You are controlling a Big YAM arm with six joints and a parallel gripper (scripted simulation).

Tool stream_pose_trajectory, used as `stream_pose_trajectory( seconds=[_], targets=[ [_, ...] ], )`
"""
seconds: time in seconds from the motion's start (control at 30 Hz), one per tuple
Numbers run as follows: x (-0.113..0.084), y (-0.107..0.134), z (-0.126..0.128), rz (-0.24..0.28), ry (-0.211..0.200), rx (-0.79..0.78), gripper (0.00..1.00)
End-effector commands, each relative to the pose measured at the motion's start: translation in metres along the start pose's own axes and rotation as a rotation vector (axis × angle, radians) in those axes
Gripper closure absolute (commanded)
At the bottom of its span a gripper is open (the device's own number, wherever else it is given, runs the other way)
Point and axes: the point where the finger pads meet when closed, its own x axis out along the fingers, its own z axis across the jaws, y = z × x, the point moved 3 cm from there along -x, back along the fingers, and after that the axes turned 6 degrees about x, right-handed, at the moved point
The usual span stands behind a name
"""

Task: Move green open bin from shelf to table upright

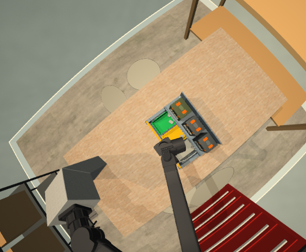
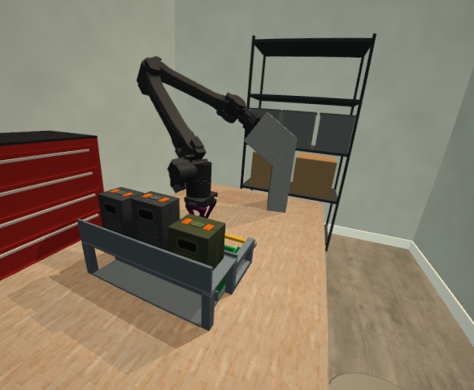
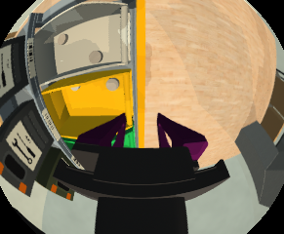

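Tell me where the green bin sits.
In the top view, the green bin sits at the shelf's end, beside the yellow bin and olive case.

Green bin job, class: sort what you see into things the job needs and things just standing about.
Needed: green bin, small grey parts in it, grey shelf, table, pincer, which is open and holds nothing.

Standing about: yellow bin, three dark cases, red drawer chest, black rack.
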Motion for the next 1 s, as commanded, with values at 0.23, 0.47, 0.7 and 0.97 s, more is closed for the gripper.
stream_pose_trajectory(
  seconds=[0.23, 0.47, 0.7, 0.97],
  targets=[
    [0.0102, 0.0015, -0.0012, -0.001, 0.003, -0.012, 0.57],
    [0.0086, 0.0022, 0.0002, 0.0, -0.001, -0.013, 0.57],
    [0.0086, 0.0024, -0.0004, 0.0, 0.001, -0.014, 0.57],
    [0.0086, 0.0024, -0.0004, 0.0, 0.001, -0.014, 0.57]
  ],
)
